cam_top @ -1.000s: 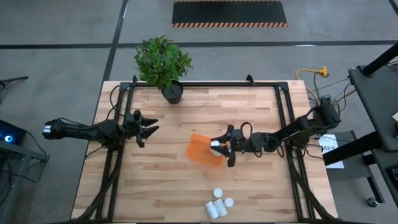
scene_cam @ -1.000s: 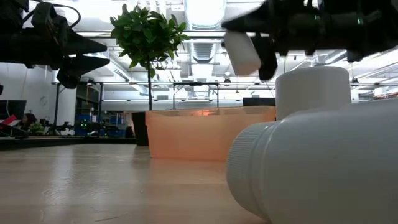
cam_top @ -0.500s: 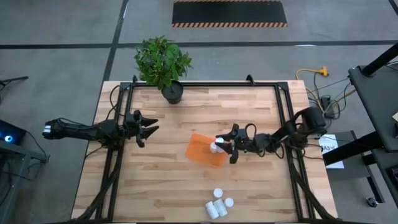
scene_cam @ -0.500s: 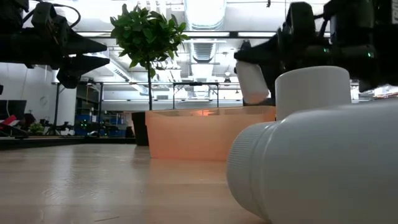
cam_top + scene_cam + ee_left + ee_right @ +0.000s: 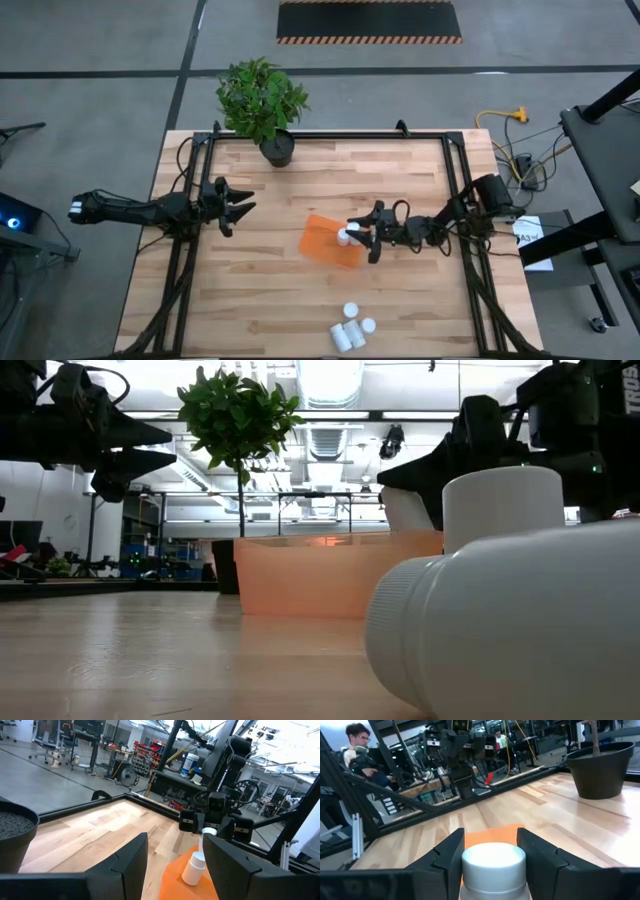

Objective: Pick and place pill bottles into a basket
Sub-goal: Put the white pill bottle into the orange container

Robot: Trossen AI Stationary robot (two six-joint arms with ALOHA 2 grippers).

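Note:
My right gripper (image 5: 352, 237) is shut on a white pill bottle (image 5: 404, 510) over the right end of the orange basket (image 5: 328, 241). In the low view the bottle's lower end dips behind the basket's rim (image 5: 340, 540). Another bottle (image 5: 194, 867) stands inside the basket. Several more bottles (image 5: 351, 327) lie and stand together near the table's front edge; they fill the low view's right (image 5: 520, 620). My left gripper (image 5: 243, 207) hangs open and empty over the table's left part. My right gripper pinches the bottle's cap end (image 5: 494, 861) between its two fingers (image 5: 451, 851), one on each side. The fingers come about level from the table's right side. The bottle hangs nearly upright, cap up, clear of the table, its lower end inside the basket.
A black pot with a green plant (image 5: 275, 148) stands at the table's far edge. Dark frame rails (image 5: 455, 200) run along both sides of the table. A person (image 5: 357, 740) sits in the room beyond the table.
My right gripper has gone down toward the basket and a little toward the table's right edge, still shut on the bottle. The bottle, which was well above the basket's rim, now reaches down behind it.

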